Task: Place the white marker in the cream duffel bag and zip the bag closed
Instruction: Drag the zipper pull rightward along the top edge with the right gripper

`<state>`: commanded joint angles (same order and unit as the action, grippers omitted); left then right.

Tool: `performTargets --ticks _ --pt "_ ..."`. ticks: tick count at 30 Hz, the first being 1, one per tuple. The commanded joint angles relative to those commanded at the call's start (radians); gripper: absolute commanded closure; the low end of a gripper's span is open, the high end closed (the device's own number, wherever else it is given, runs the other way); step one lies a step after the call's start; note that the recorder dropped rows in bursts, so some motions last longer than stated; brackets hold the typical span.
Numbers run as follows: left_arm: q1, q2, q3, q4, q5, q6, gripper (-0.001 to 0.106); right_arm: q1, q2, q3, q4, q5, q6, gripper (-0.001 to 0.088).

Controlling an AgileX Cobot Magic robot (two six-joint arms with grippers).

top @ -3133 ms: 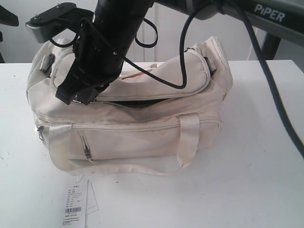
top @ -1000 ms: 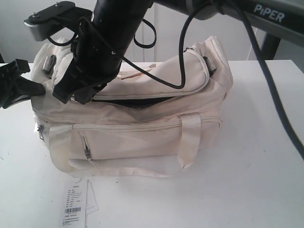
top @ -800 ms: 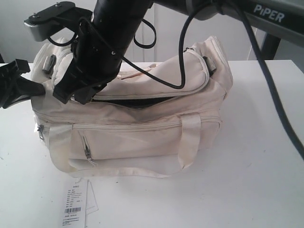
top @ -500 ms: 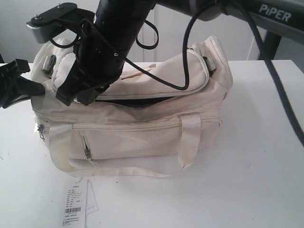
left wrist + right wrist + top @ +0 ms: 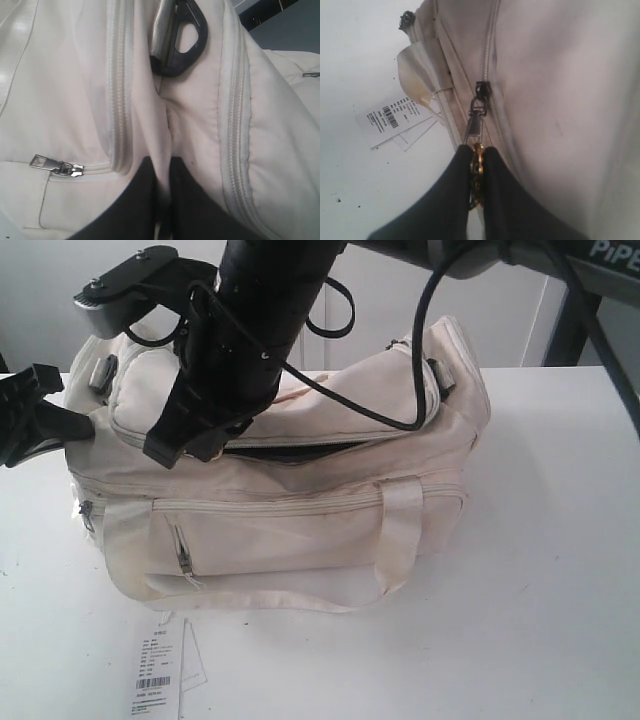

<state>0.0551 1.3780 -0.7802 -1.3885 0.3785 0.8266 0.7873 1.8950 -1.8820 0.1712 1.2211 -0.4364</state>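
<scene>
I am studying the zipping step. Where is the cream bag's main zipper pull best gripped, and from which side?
Grip the free end of the slim metal pull tab between the jaws, coming in along the zip line of the cream duffel bag. The tab lies straight out from the slider along the track; the right gripper holds it this way.

matt cream cloth duffel bag (image 5: 300,525) with shiny metal zipper pull (image 5: 474,125); smooth white table (image 5: 540,620); paper tag (image 5: 155,678)
</scene>
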Motion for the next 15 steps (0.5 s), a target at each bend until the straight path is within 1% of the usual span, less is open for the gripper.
performTargets --ticks 15 --pt "0.000 0.000 0.000 -0.006 -0.004 0.000 0.105 -0.002 -0.019 0.002 -0.014 0.000 0.052 0.0868"
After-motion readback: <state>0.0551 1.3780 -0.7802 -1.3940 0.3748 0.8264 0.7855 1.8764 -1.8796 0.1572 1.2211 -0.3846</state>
